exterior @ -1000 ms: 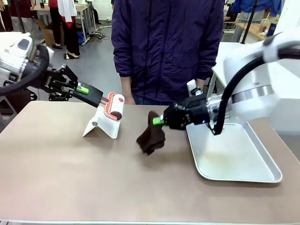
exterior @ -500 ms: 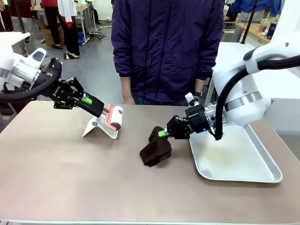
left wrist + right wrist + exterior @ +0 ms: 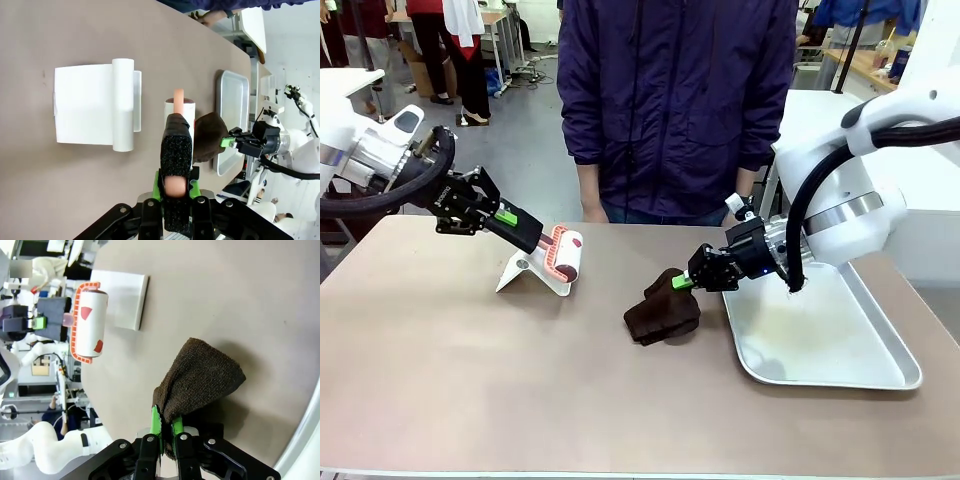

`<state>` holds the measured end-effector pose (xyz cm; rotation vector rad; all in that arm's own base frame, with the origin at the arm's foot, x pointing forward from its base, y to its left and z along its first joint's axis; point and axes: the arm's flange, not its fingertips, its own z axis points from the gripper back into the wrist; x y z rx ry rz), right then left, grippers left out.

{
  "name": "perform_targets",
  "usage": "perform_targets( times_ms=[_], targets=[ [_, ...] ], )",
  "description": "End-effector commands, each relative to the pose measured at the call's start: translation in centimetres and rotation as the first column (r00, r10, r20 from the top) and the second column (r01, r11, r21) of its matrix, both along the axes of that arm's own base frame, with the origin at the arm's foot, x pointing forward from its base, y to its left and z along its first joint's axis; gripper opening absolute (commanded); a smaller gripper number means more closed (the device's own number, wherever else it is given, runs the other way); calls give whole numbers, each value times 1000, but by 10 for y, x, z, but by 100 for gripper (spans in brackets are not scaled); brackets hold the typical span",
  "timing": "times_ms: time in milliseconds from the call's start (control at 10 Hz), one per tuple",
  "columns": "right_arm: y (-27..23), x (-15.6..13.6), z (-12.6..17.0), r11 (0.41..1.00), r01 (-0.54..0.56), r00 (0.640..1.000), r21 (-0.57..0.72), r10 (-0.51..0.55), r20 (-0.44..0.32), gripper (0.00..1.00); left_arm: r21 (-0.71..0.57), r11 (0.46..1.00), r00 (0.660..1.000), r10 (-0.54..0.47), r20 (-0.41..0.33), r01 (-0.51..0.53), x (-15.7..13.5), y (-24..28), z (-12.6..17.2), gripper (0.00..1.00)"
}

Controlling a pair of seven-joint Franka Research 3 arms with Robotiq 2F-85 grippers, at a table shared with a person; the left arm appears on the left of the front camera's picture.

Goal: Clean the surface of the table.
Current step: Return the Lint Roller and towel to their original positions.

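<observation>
Cloth (image 3: 662,314) and tabletop (image 3: 470,380) have finally met: the brown rag that was dangling in the air a second ago now sits bunched on the taupe surface, just left of the silver tray (image 3: 840,370). The right tool (image 3: 682,282) has come down with it, its green pads pinched tight on the rag's upper corner, and the wrist view shows the fabric fanning out from between the fingers (image 3: 156,426) onto the tabletop. To my eye that means the wiping can start; so far it looks like a landing rather than a stroke.

On the other side, the left tool (image 3: 532,236) is pressed shut on the handle of the lint roller (image 3: 565,252), holding it at a slant above its white stand (image 3: 535,272). In the left wrist view the roller hangs clear of the stand, with the tabletop beneath it.

Compared with a second back, the left arm has pulled slightly away and lowered, and the roller came down with it. The rag has slid a little toward the tray as it dropped. A person in a dark jacket (image 3: 670,100) stands at the far edge, hands off the tabletop.
</observation>
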<state>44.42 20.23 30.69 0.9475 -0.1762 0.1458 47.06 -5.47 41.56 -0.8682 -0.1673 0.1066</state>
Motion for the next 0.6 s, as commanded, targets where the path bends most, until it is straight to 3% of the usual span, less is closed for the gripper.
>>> perform_targets(
  times_ms=[0, 500],
  targets=[
    [4, -2, 1, 999, 5, 1000, 34, -4, -9, 10, -8, 1000, 1000, 8, 13, -8, -3, -1, 2, 22],
    [4, -2, 1, 999, 5, 1000, 34, -4, -9, 10, 125, 991, 999, 48, 9, -49, 23, -19, -9, 22]
  ],
)
